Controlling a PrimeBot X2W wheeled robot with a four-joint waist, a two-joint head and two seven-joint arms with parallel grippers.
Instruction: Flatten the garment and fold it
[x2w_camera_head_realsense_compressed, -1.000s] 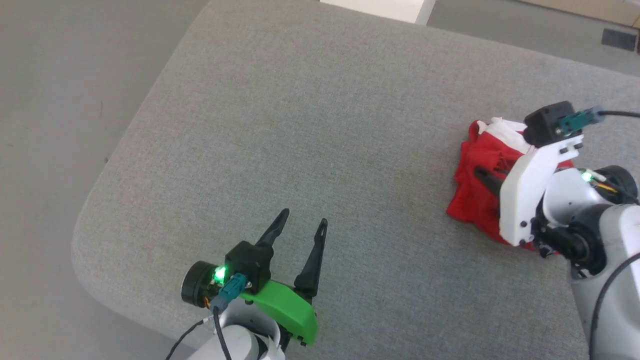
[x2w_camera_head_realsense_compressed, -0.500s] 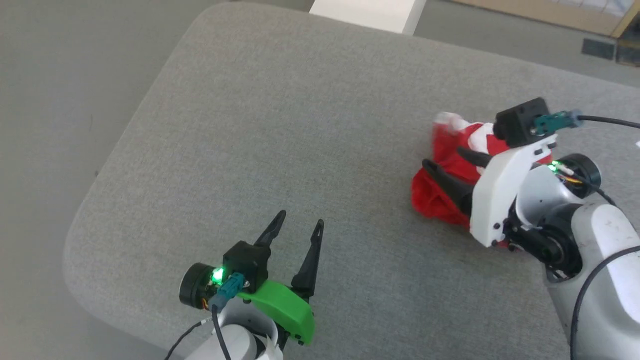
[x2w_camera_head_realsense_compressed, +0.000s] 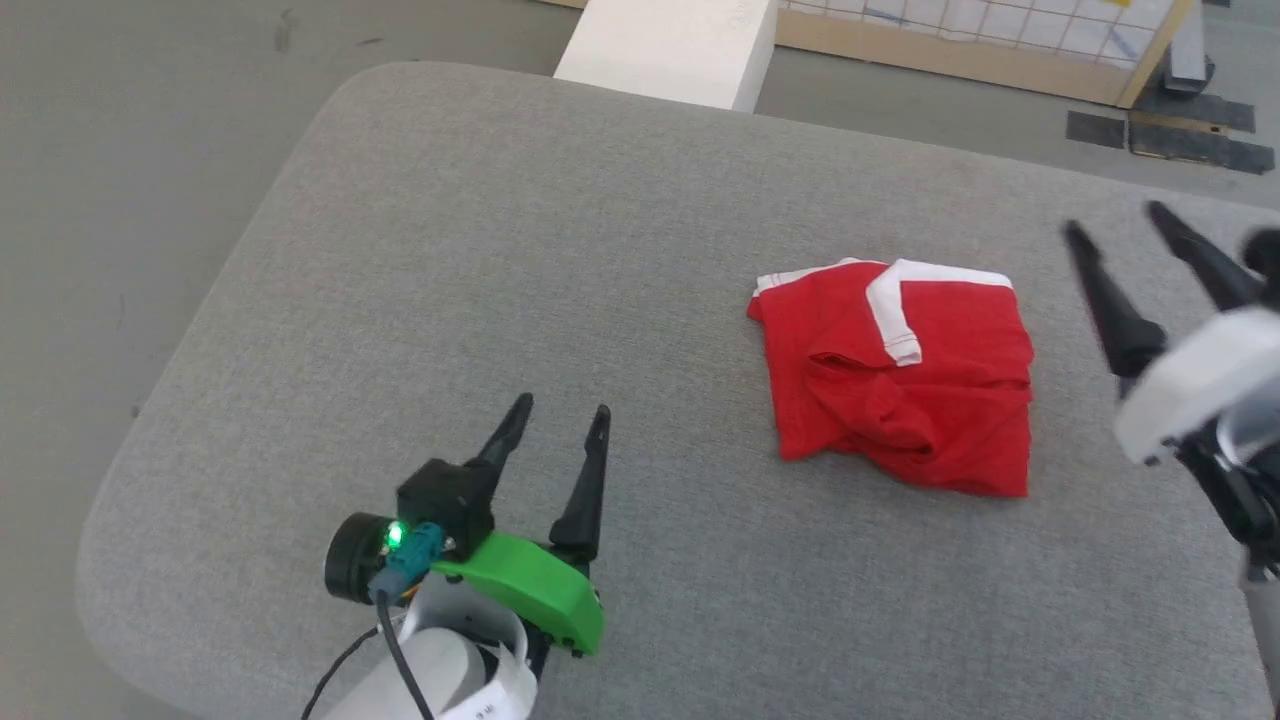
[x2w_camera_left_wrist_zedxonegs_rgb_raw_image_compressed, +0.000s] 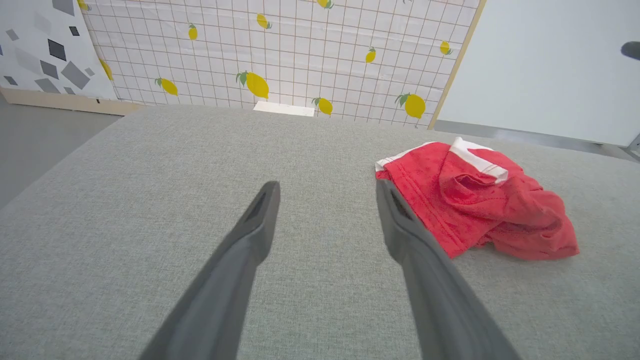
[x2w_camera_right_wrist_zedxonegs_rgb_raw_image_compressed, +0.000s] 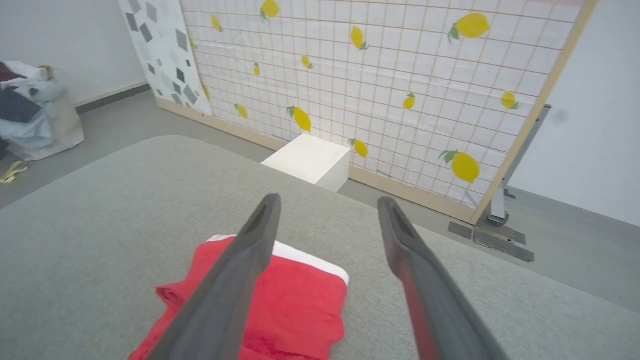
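Garment (x2w_camera_head_realsense_compressed: 900, 390) in a loose red heap on right half of the bench (x2w_camera_head_realsense_compressed: 500, 250), white stripe (x2w_camera_head_realsense_compressed: 885, 310) on top, turned toward far edge. Strip of bare surface between it and far edge. Touches neither gripper.

Close to near edge, toward left corner, left gripper (x2w_camera_head_realsense_compressed: 560, 408): fingers spread wide, nothing between them. Much bare bench ahead of it and to its left; garment off to its right, near but apart.

On right side, just beside the garment, right gripper (x2w_camera_head_realsense_compressed: 1115, 220): also spread wide and empty, blurred in head view.

Beyond far edge, on the floor (x2w_camera_head_realsense_compressed: 150, 150), white box (x2w_camera_head_realsense_compressed: 680, 50) and lemon-print panel (x2w_camera_right_wrist_zedxonegs_rgb_raw_image_compressed: 400, 75).
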